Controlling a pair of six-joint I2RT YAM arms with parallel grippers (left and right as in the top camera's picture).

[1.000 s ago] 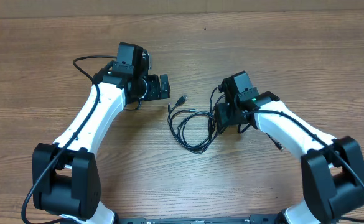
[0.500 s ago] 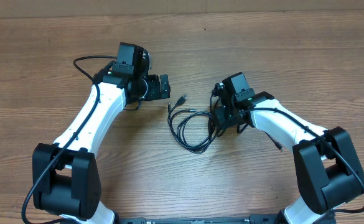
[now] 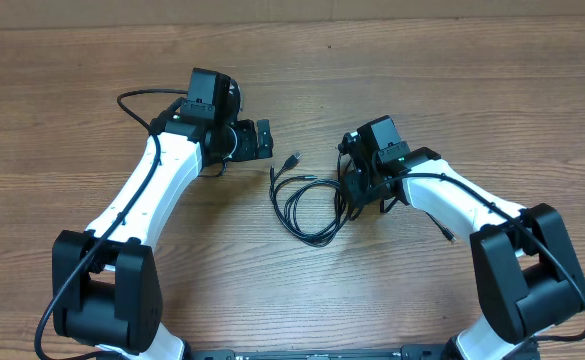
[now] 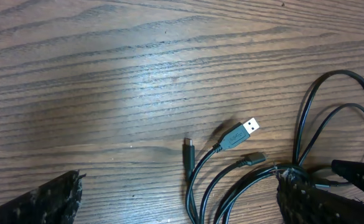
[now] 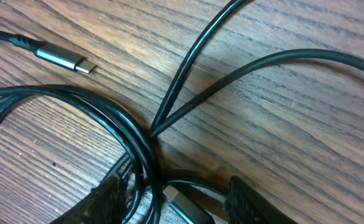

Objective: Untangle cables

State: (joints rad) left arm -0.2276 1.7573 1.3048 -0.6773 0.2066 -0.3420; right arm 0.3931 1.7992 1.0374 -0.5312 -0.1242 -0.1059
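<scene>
We find the cables (image 3: 310, 208) between the spread fingers (image 5: 110, 200) of our right gripper (image 5: 177, 198), it seems not yet pinched, while our left gripper (image 3: 262, 140), also spread, stands farther left.

I see black cables (image 3: 307, 205) on a brown table (image 3: 472, 90) streaked with darker wavy wood grain. Their plugs (image 5: 63, 59) end in silver tips. The left arm (image 3: 152, 190) and right arm (image 3: 452, 200) are white with black joints, and a green light (image 3: 401, 156) shows on the right one.
</scene>
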